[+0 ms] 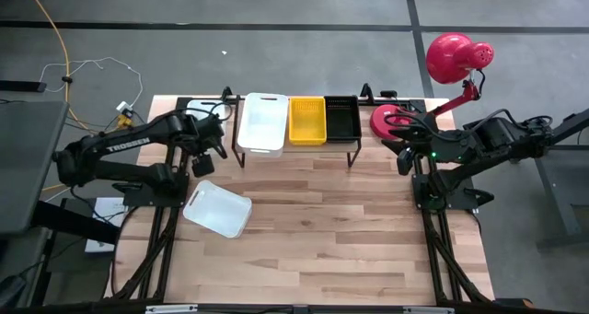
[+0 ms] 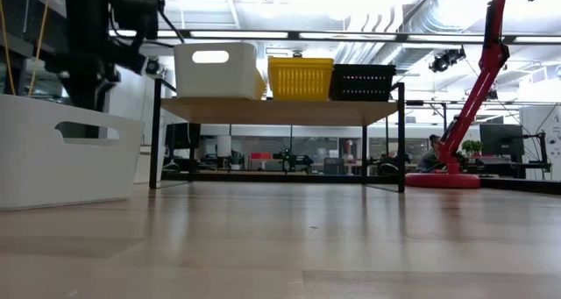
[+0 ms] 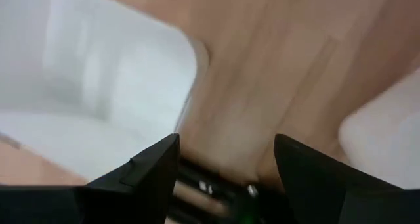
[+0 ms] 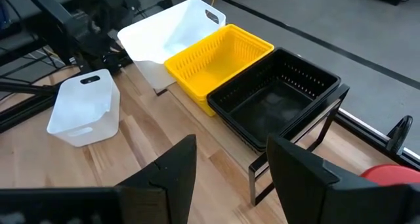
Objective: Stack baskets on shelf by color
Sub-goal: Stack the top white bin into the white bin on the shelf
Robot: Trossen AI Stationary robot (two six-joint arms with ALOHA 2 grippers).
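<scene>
Shelf holds white, yellow and black baskets side by side, sorted by color. A spare white basket sits on the desk. Left gripper hovers between them, fingers open, empty, probably heading for it. Right gripper waits beside the shelf, fingers parted, empty.

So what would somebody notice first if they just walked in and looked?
Probably the shelf at the table's far edge, with a white basket, yellow basket and black basket side by side on top. Then the loose white basket on the table near the left gripper, and the red lamp by the far right corner.
</scene>
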